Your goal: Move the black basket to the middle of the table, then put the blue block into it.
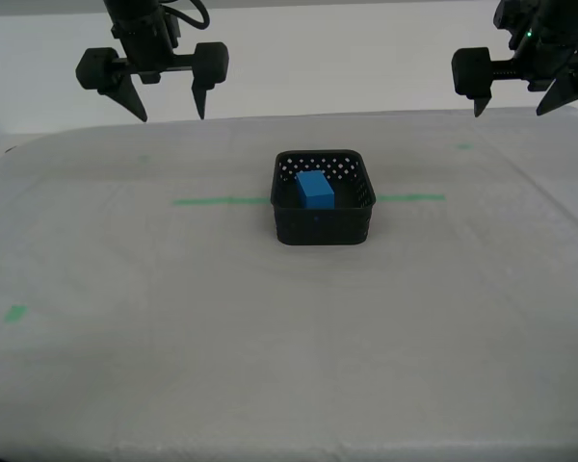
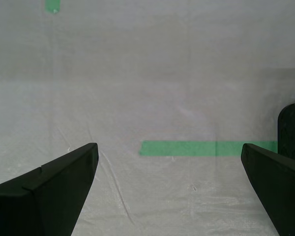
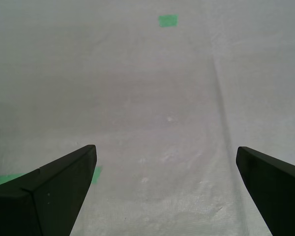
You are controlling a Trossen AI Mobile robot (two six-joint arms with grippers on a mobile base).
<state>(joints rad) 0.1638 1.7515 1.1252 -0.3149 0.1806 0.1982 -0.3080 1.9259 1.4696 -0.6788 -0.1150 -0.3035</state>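
A lab test bench; cloth-covered table (image 1: 125, 385) with green tape marks (image 1: 15, 312).

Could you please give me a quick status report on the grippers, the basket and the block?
My first gripper and my second gripper: open, empty, above the table. Blue block inside black basket on the green tape line. Nothing in the way.

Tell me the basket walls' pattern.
Black basket walls have rows of round holes; exterior view shows it best.
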